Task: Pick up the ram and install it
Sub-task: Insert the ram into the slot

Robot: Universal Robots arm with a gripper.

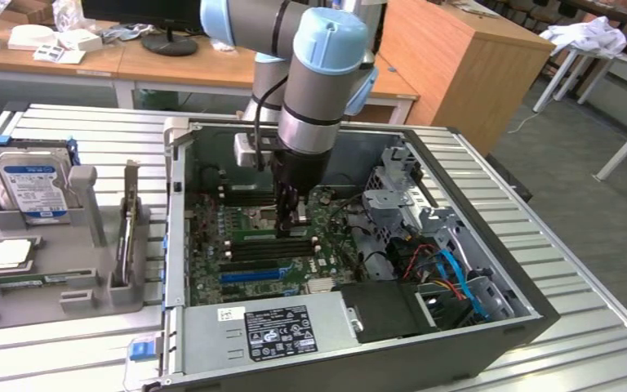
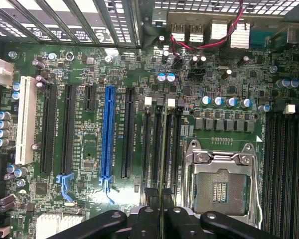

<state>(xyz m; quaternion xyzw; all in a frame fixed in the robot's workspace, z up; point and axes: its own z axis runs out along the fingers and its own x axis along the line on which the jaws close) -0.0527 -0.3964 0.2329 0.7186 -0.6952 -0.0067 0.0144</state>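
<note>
A: Claw [image 1: 288, 230] [image 2: 162, 213]: we see it clenched, fingertips [image 2: 150, 219] nearly meeting, low inside the open case [image 1: 179, 245], at one end of the black memory slots [image 2: 157, 149]. And the ram?

B: Far left, the hard drive [image 1: 30, 184] stands upright. We find the ram [image 1: 20, 283] held in the claw, between the fingertips.

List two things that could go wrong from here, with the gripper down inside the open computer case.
1. The gripper hangs close above the black memory slots, right beside the open CPU socket; a small sideways error could strike the socket's exposed contacts.
2. Red and blue cables lie loose in the case; a wide swing of the arm might snag them.
</note>
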